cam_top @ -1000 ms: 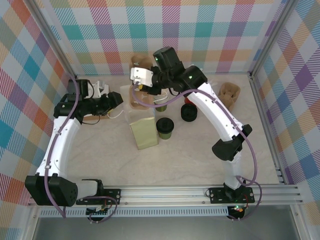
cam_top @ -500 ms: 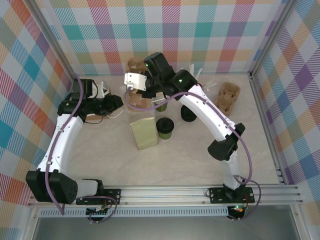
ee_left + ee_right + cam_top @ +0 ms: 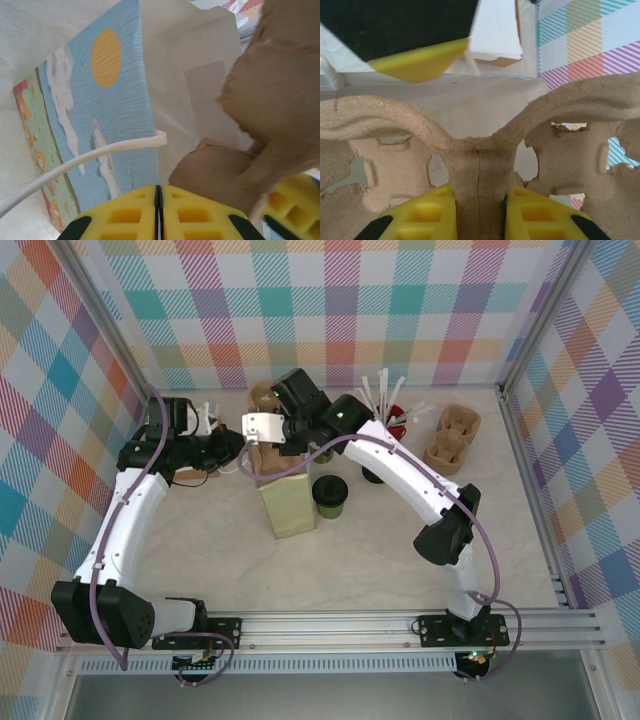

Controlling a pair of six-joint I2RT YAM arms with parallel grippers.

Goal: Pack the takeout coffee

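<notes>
Two arms at work over the tabletop (image 3: 350,560), both at the far side. My left tool (image 3: 158,212) has its yellow fingers pressed together, and the top edge of the one gift bag (image 3: 100,110) runs straight into the seam between them, so I am pinching the bag's wall. The outer face has blue sky, one orange sun and white clouds, and the inside is plain white. One white cord handle (image 3: 100,152) loops across that outer face.

My right tool (image 3: 479,215) is clamped on the central rib of one pulp cup carrier (image 3: 480,165), one finger on each side. The carrier hangs at the bag's open mouth, with the white lining right behind it.

The takeout coffee (image 3: 330,495), one green cup with its black lid on, stands on the tabletop in the middle, outside the bag. It is just beside the right side of the bag. Behind it I see one lidless green cup stack (image 3: 322,451), partly under my right arm, and one stack of black lids (image 3: 376,475). One red holder of white sticks (image 3: 392,412) stands further back. More pulp carriers (image 3: 452,435) are piled at the far right. I cannot tell how many.
</notes>
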